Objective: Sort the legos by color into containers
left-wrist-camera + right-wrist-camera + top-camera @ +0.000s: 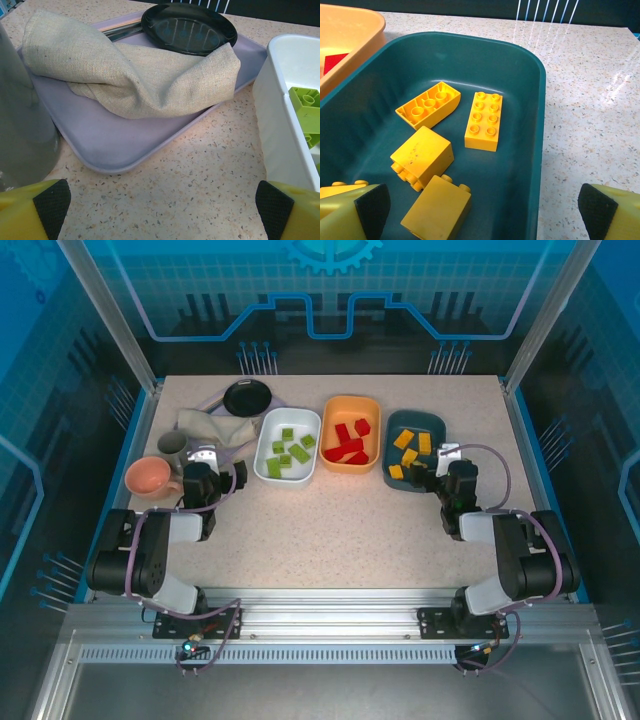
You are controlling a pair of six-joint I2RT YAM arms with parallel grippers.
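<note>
At the bottom of the top view, the two black arms are bolted to an aluminium rail and folded low, elbows back. The left arm [140, 560] reaches up-frame at lower left and the right arm [520, 555] at lower right.

The left gripper [161, 207] hangs over the speckled beige tabletop [340, 530], its jaws spread wide to the bottom corners of its wrist view. The right gripper [484, 210] has its jaws just as wide, over the near end of the dark teal plastic tub [415, 420]. This tub holds the yellow-orange studded bricks [484, 120].

Centre frame, the orange plastic tub [350, 403] holds the red bricks [347, 445]. Left of it, the white plastic tub [268, 440] holds the green bricks [290, 452].

Further left, a lilac tray [100, 140] carries a crumpled beige linen cloth [140, 75] and a black round dish [187, 27]. A pink mug [148, 477] and a grey cup [172, 443] stand beside the tray.

Blue patterned walls [330, 290] enclose the table.
</note>
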